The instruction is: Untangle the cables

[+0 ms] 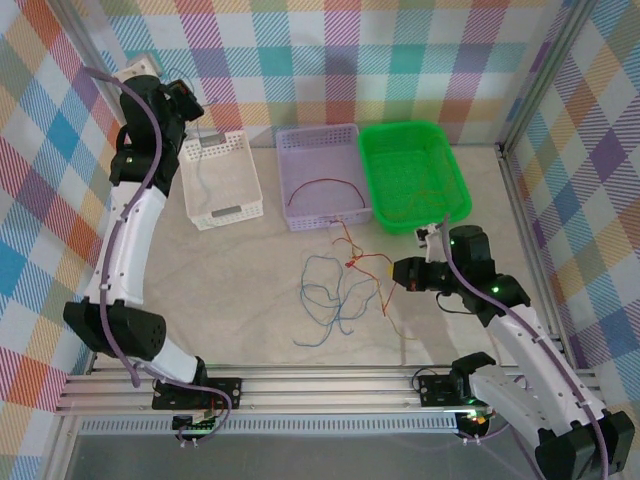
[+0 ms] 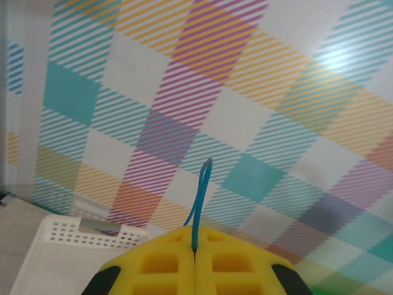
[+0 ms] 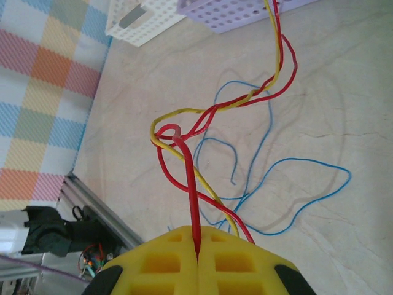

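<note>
The cables are thin blue, red and yellow wires. My left gripper point(image 1: 190, 104) is raised above the white basket point(image 1: 240, 160). Its yellow fingers point(image 2: 159, 264) are shut on a loop of blue cable point(image 2: 202, 190), whose strand hangs into that basket point(image 1: 201, 172). Low over the table's right middle, my right gripper point(image 1: 397, 272) is shut on a red cable point(image 3: 189, 184) that twists with a yellow cable point(image 3: 184, 112). Loose blue cables point(image 1: 328, 295) lie tangled on the table just left of it. Another red cable point(image 1: 325, 186) arcs inside the purple basket point(image 1: 292, 140).
A green basket point(image 1: 450, 170) stands at the back right beside the purple one. The aluminium rail point(image 1: 330, 385) carrying the arm bases runs along the near edge. Plaid walls close in the back and sides.
</note>
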Controlling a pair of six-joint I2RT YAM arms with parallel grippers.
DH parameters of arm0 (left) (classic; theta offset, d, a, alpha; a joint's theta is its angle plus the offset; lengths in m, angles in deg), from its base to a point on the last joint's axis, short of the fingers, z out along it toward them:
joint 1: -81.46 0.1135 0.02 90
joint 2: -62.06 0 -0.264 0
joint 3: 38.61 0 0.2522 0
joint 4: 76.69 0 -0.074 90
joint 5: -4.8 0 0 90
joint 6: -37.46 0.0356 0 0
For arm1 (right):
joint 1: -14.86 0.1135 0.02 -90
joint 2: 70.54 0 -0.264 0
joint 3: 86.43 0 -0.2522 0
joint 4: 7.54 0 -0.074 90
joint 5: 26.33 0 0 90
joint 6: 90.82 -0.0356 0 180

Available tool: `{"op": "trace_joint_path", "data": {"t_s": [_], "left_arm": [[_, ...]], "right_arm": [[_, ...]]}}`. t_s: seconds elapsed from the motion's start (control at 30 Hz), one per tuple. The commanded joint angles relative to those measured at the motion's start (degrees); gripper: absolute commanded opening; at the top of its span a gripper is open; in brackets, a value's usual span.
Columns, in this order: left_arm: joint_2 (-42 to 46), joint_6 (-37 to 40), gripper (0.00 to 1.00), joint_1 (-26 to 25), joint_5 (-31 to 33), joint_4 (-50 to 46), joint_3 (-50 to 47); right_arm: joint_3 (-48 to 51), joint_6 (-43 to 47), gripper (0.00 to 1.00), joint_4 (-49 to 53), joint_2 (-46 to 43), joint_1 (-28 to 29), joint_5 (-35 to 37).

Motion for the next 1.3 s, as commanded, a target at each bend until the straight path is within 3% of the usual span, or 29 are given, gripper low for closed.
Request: {"op": "trace_joint_path", "data": {"t_s": [0.0, 0.33, 0.7, 0.93, 1.27], "left_arm": [[-2.7, -4.8, 0.0, 2.4, -3.1, 2.5, -0.9], [-6.7, -7.1, 0.0, 3.5, -4.0, 3.1, -2.5], [-4.1, -10.1, 0.0, 3.5, -10.2, 1.8, 4.5], [-2.1, -9.7, 0.0, 3.5, -9.4, 1.6, 6.1], [-5.9, -7.2, 0.0, 4.4, -6.7, 2.1, 3.7]], "right_arm": [[-2.2, 0.6, 0.0, -2.1, -0.5, 1.1, -3.3], [-1.8, 1.1, 0.0, -0.7, -1.5, 1.7, -3.0], [-3.4, 0.4, 0.0, 0.1, -2.8, 1.8, -2.1], [-3.7, -0.3, 0.0, -0.7, -2.6, 2.2, -2.8], [-2.6, -0.2, 0.0, -1.3, -2.3, 3.0, -2.7]]}}
